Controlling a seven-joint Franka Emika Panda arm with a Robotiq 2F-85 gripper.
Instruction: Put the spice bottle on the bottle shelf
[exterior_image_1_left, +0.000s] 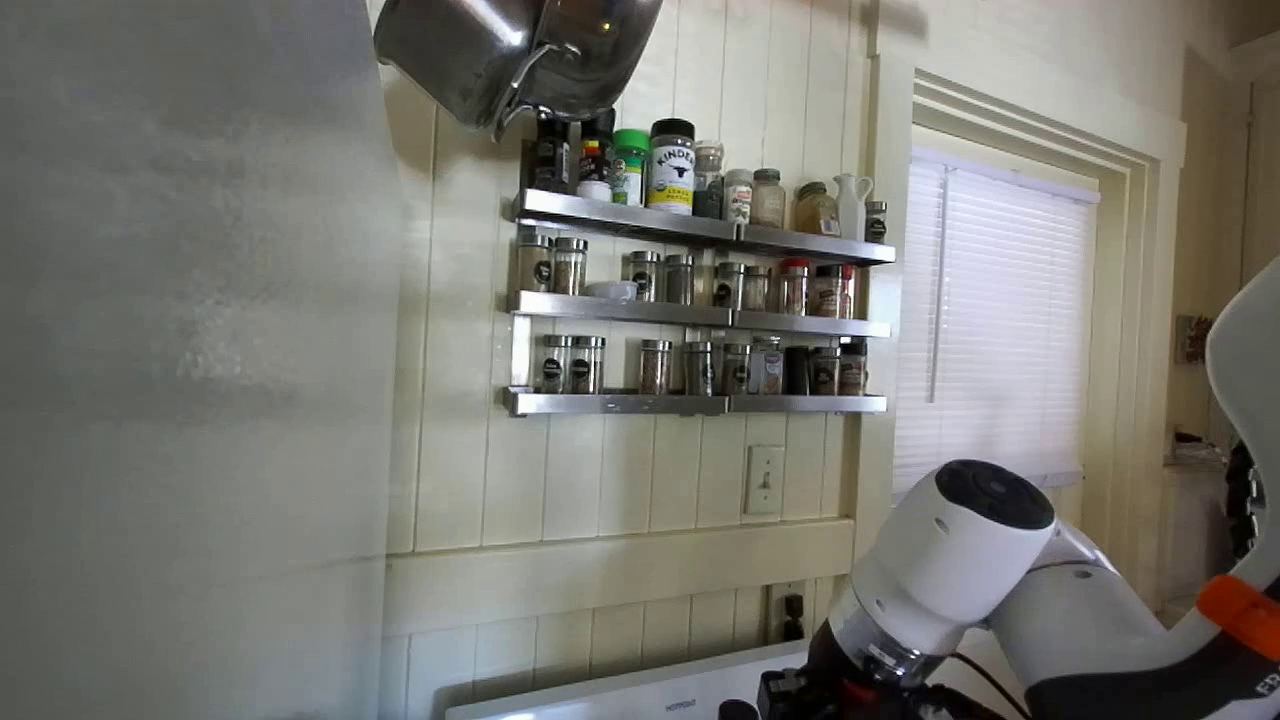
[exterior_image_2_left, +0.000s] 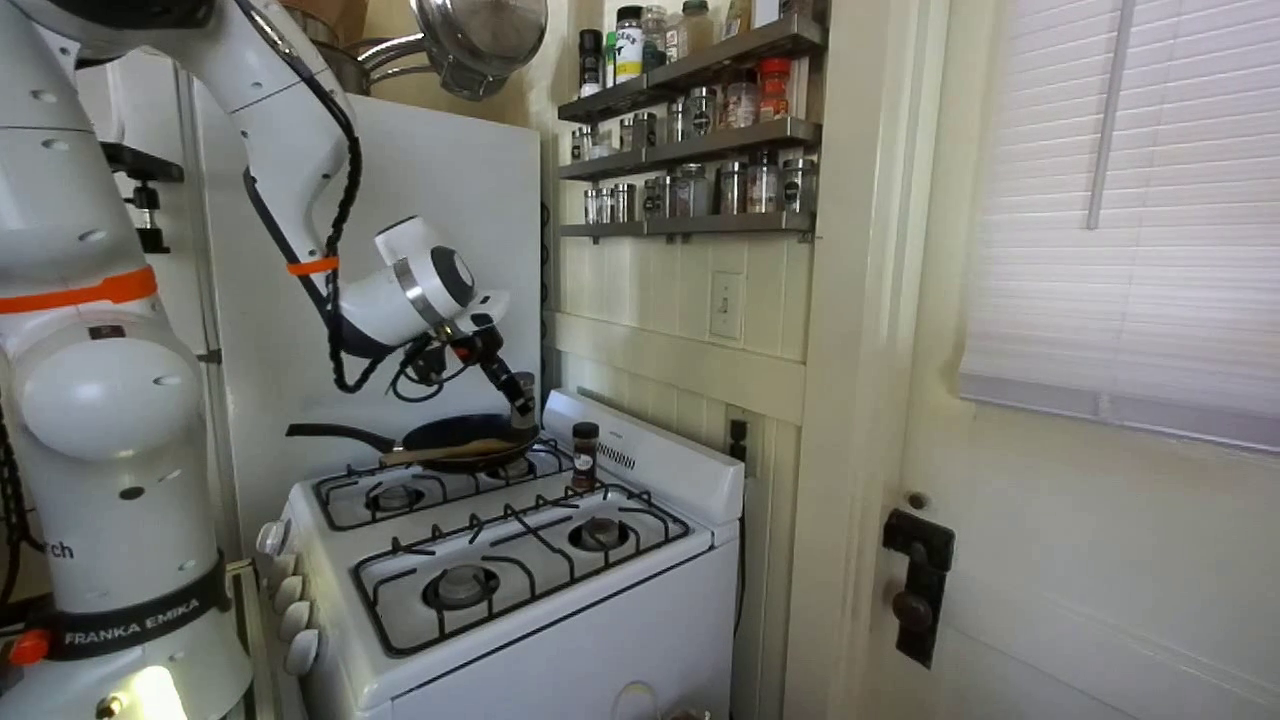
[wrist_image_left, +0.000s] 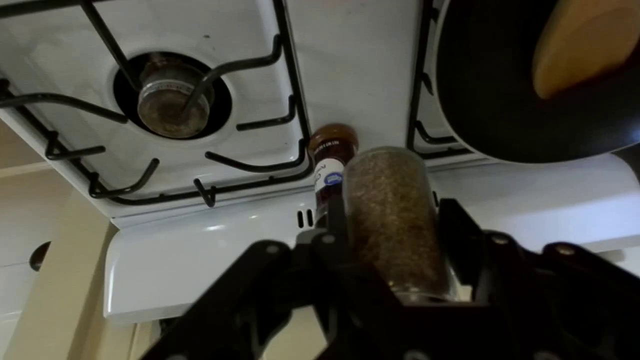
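The spice bottle (wrist_image_left: 392, 210) is a clear glass jar filled with brown grains. My gripper (wrist_image_left: 396, 222) is shut on it, one black finger on each side; its top end is hidden behind the gripper. In an exterior view the gripper (exterior_image_2_left: 524, 403) holds the bottle (exterior_image_2_left: 525, 422) roughly upright near the stove's back panel, by the pan's far edge. The bottle shelf, a silver three-tier wall rack (exterior_image_1_left: 630, 404), also shows in an exterior view (exterior_image_2_left: 735, 224), above and to the right of the gripper. Jars stand along every tier, with a gap between jars on the bottom tier.
A dark red spice bottle (exterior_image_2_left: 585, 457) stands on the stove (exterior_image_2_left: 420, 510) beside the held one. A black pan (exterior_image_2_left: 450, 432) with a wooden spoon (wrist_image_left: 582, 47) sits on a burner. Metal pots (exterior_image_1_left: 520, 50) hang above the shelf's left end. A refrigerator (exterior_image_2_left: 380, 250) stands beside the stove.
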